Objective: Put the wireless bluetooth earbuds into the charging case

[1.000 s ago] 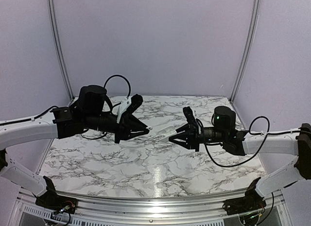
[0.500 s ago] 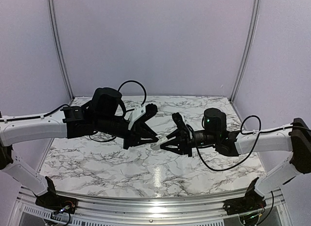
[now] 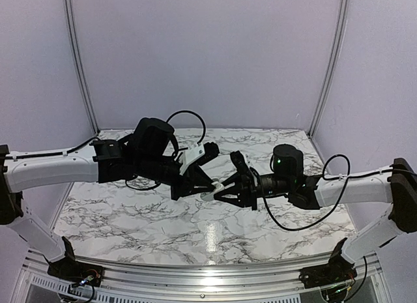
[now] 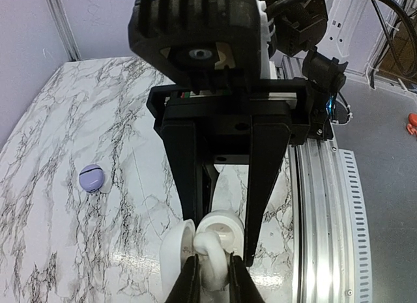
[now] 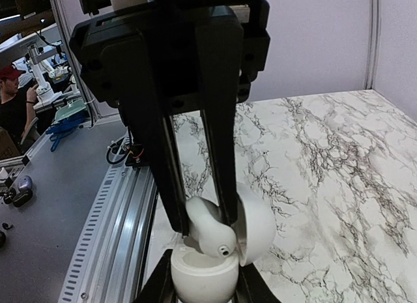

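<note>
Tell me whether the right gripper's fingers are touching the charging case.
Touching. In the right wrist view, the right gripper's fingers clamp both sides of the white charging case, whose lid stands open.

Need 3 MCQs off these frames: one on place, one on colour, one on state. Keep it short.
1. Where is the lilac rounded object?
A) in the left gripper
B) lying on the marble table
C) inside the charging case

2. What colour is the charging case?
A) white
B) black
C) red

3. The case lid is:
A) closed
B) open
C) detached, lying on the table

Answers:
1 B, it lies alone on the marble in the left wrist view.
2 A, base and lid are both white.
3 B, it is hinged back while the left gripper holds a white earbud just over the base, which the right gripper grips.
</note>
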Robot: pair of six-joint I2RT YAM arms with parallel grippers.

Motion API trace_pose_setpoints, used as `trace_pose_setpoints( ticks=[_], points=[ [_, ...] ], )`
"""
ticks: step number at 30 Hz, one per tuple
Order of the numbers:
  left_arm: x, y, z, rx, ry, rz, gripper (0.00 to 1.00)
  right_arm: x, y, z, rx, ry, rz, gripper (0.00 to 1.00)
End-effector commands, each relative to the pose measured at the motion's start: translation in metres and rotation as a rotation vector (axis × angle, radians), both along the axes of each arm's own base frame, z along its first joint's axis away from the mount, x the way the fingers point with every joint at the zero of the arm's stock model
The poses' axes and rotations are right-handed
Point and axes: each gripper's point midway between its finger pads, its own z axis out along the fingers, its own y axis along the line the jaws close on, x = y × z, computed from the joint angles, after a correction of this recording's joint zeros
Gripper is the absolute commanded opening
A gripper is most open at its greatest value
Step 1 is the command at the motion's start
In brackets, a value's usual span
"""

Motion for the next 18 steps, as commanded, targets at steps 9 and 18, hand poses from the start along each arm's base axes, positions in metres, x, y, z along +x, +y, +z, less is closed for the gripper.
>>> trace_pose_setpoints(
  ticks=[9,18],
  points=[
    [-0.013,-0.006,0.000,0.014,0.035,-0.074,0.06,-0.002,0.007,0.022,0.054,-0.072,0.022,0.00],
    [-0.011,-0.008,-0.005,0.029,0.045,-0.066,0.12,-0.008,0.005,0.027,0.072,-0.084,0.046,0.00]
  ],
)
